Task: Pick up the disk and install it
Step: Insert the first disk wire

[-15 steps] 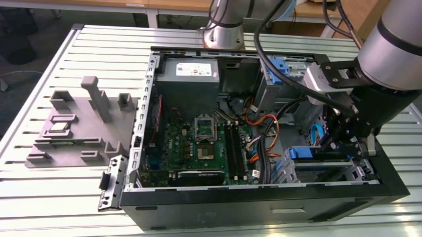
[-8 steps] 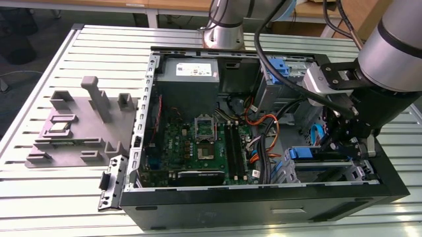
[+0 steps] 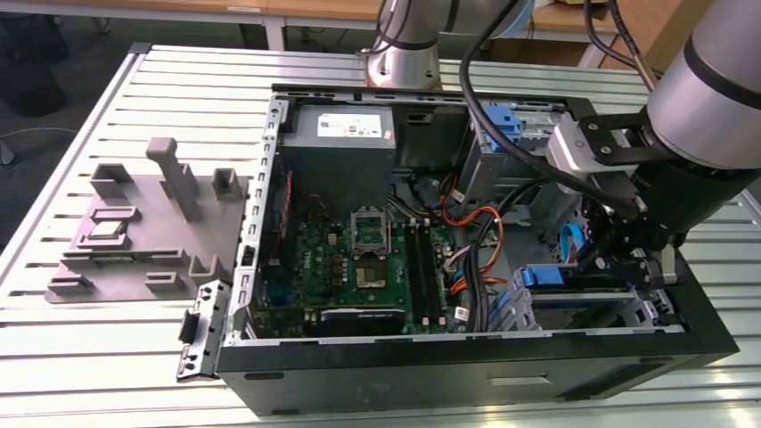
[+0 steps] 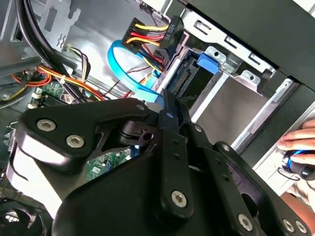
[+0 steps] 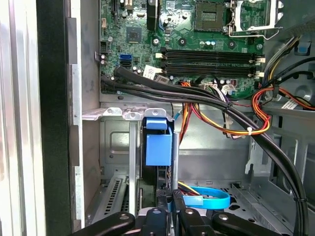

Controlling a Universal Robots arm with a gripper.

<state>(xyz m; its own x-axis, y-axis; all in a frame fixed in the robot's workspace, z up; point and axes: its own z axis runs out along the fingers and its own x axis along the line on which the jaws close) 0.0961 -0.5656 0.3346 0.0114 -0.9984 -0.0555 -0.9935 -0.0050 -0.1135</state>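
The disk (image 3: 559,278) stands on its thin edge inside the metal drive bay (image 5: 115,147) of the open computer case (image 3: 476,374), low on the exterior view's right; in the first wrist view the disk (image 5: 158,142) shows its blue plastic end, and it sits between the bay's grey walls; in the second wrist view the disk (image 4: 189,83) shows its dark end with the plug slot, with blue plastic beside it. The black end effector (image 3: 618,267) reaches down into the case right at the disk; in both wrist views its two fingers are close together, with just a thin gap, and their tips (image 4: 170,105) are at the disk's near edge (image 5: 170,199); I cannot tell if they pinch any part of it. A flat blue cable (image 4: 123,73) curls just beside the disk (image 5: 211,199); red, yellow and orange wires (image 5: 261,108) hang near it. The green board (image 3: 356,259) lies in the middle of the case; a grey box with a white label (image 3: 339,129) sits at the far end. A person's hand (image 4: 298,140) rests outside the case wall. The case stands on a ribbed metal counter (image 3: 155,348); a grey plastic stand (image 3: 143,232) sits on the counter at the exterior view's left, well apart from the disk.
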